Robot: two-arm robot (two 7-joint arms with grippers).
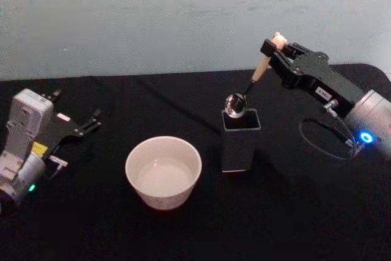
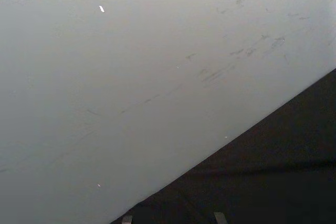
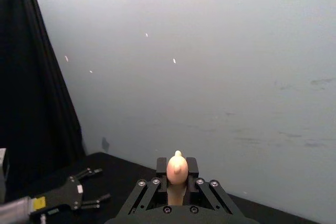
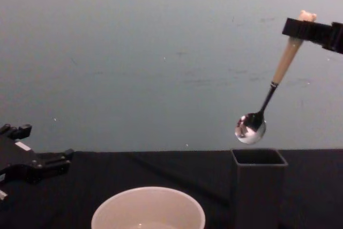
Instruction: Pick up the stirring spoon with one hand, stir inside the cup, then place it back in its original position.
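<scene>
Here the right gripper [image 1: 274, 45] clenched the spoon [image 1: 261, 69] at its knob end, over the holder [image 1: 239, 148]. It looked light, stiff, slim. Left gripper [image 1: 90, 121] sat parked.

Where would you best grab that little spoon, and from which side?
Grip the spoon by its cream handle just under the knob, from the side, as the right gripper does. That is its thickest part, the knob should stop slipping, and the bowl hangs free, tilted above the holder. The left gripper lies parked, open.
</scene>
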